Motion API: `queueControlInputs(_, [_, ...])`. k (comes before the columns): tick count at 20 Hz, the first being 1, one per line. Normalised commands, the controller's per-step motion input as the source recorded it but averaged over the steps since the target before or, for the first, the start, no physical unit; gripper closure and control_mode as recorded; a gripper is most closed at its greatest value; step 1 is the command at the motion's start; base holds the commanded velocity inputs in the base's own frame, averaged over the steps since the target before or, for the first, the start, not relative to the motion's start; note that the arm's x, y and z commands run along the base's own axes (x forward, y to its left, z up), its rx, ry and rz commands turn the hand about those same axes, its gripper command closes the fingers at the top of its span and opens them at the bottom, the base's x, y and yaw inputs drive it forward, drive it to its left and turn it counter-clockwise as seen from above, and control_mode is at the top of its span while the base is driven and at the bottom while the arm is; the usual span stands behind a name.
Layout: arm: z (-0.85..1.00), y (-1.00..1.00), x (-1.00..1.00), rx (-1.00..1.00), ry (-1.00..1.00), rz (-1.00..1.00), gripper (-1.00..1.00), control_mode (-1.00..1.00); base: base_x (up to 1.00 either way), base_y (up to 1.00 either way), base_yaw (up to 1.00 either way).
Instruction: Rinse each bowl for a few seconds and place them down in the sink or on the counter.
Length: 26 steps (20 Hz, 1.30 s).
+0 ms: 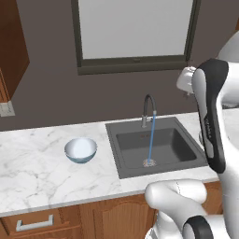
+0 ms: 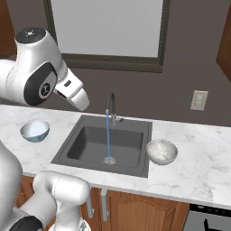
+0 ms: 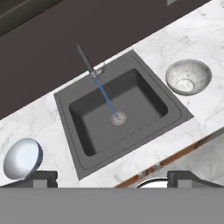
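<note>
The light blue bowl (image 3: 22, 159) sits upright on the marble worktop (image 3: 48, 118), just above the left fingertip of the end effector (image 3: 112, 179) in the hand view, low and far to one side of where the hand looks. The speckled grey bowl (image 3: 188, 77) stands upright on the worktop on the other side, up and to the right of the right fingertip, close beside the sink's rim but not in the basin. Both bowls look empty.

Between them, straight ahead of the end effector, lies the dark grey sink (image 3: 85, 124). A thin blue stream of water (image 3: 107, 99) runs from the curved faucet (image 3: 87, 61) down onto the round drain (image 3: 118, 118).

The end effector hangs high above the sink with its two dark fingertips (image 3: 41, 178) spread as wide as they go, nothing between them and nothing touched.

I can read no brand, label or writing anywhere; the marking along the arm's dark link in the left base view is too small to make out.

The worktop is white marble with grey veins, over brown wooden cabinets (image 1: 65, 219) with a metal drawer handle (image 1: 35, 223). Behind the sink is a dark brown-grey wall (image 2: 135, 94) with a framed window (image 2: 106, 29) and a pale wall socket (image 2: 199, 100) off to the speckled bowl's side.
</note>
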Motion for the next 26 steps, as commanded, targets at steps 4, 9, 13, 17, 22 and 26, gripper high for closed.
queueControlInputs(4, [-0.09, 0.52, -0.25, -0.02, 0.00, 0.00, -1.00, -1.00, 0.00, 0.00, 0.00])
queueControlInputs(9, [-0.08, 0.45, -0.21, 0.00, 0.00, 0.00, -1.00, -1.00, 0.00, 0.00, 0.00])
queueControlInputs(13, [-0.05, 0.36, -0.09, 0.00, 0.02, -0.01, -1.00, -1.00, 0.00, 0.00, 0.00])
queueControlInputs(17, [-0.08, 0.35, 0.00, 0.00, 0.03, -0.02, -1.00, -1.00, 0.00, 0.00, 0.00])
queueControlInputs(22, [-0.06, 0.43, 0.00, -0.01, 0.00, -0.03, -1.00, -1.00, 0.00, 0.00, 0.00])
queueControlInputs(26, [-0.09, 0.42, 0.00, 0.00, 0.00, -0.04, -1.00, -1.00, 0.00, 0.00, 0.00])
